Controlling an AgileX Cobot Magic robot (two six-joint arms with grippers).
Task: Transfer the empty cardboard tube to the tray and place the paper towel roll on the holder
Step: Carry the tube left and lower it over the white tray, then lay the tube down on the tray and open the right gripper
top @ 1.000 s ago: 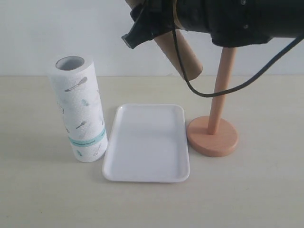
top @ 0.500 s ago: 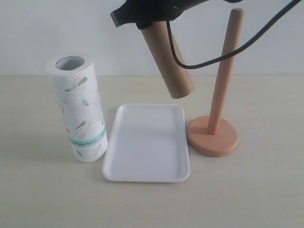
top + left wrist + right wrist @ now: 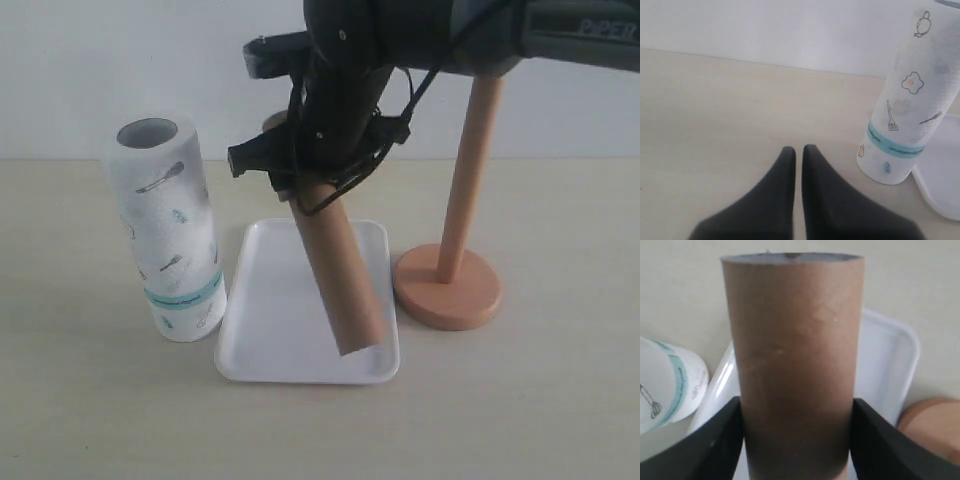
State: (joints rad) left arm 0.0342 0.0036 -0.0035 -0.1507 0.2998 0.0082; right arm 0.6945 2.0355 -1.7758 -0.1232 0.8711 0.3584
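Note:
My right gripper [image 3: 300,185] is shut on the brown cardboard tube [image 3: 340,280], holding it tilted over the white tray [image 3: 265,330]; its lower end hangs at the tray's near right part. In the right wrist view the tube [image 3: 795,360] fills the space between both black fingers [image 3: 715,445], above the tray [image 3: 885,365]. The printed paper towel roll [image 3: 170,230] stands upright left of the tray. The wooden holder [image 3: 455,260] stands bare to the tray's right. My left gripper [image 3: 798,150] is shut and empty, well above the table beside the roll [image 3: 910,110].
The beige table [image 3: 540,400] runs back to a white wall. The right arm and its cable [image 3: 420,40] hang over the back of the tray, next to the holder's post.
The right arm has turned and moved down, carrying the tube from beside the holder's post to low over the tray. Roll, tray and holder have not moved.

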